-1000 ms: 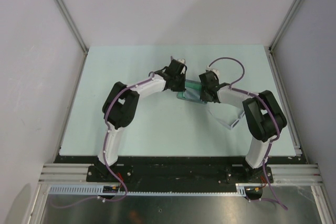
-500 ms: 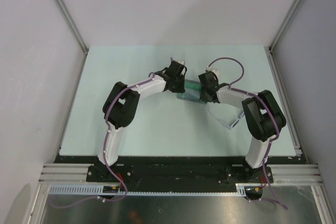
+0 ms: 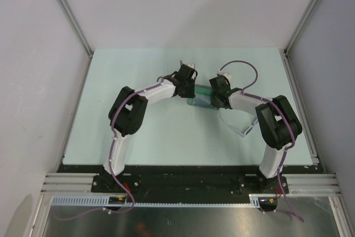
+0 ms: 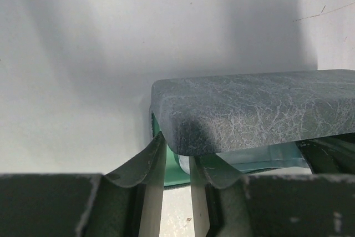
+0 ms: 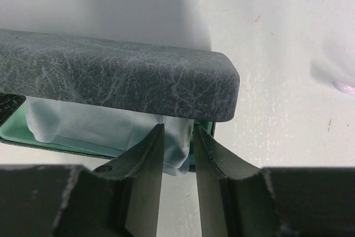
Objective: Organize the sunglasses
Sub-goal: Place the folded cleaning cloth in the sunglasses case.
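One grey case (image 4: 260,109), one pale cloth (image 5: 83,120) inside it. One pair of white sunglasses (image 3: 246,131), at the case's four o'clock.

No legible text, label, brand, number or sign on anything in any view.

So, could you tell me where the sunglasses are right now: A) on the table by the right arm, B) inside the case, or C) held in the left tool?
A: the sunglasses lie on the table beside the right arm, outside the case.
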